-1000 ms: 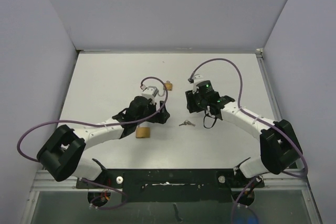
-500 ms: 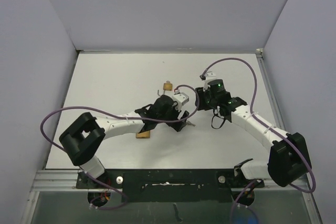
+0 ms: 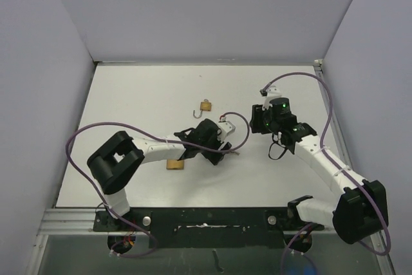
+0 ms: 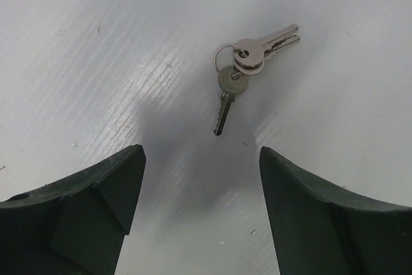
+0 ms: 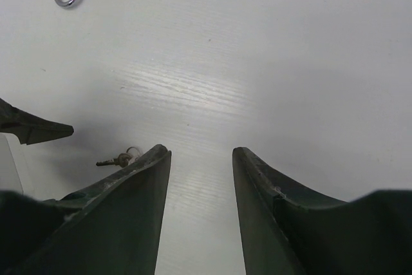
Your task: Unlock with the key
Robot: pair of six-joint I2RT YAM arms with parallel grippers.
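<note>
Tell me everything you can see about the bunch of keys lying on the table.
The bunch of keys is small, silvery and looks like metal. A thin ring joins what seem to be two overlapping keys fanned one way and a duller third key pointing another way. It lies flat on the white table, and only the table touches it. The left end effector hangs open just short of it, without contact.

white table holds keys, padlock, brass block.

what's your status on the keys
Left gripper open above keys, not touching. Right gripper open, empty. Keys flat on table, nothing blocking.
</note>
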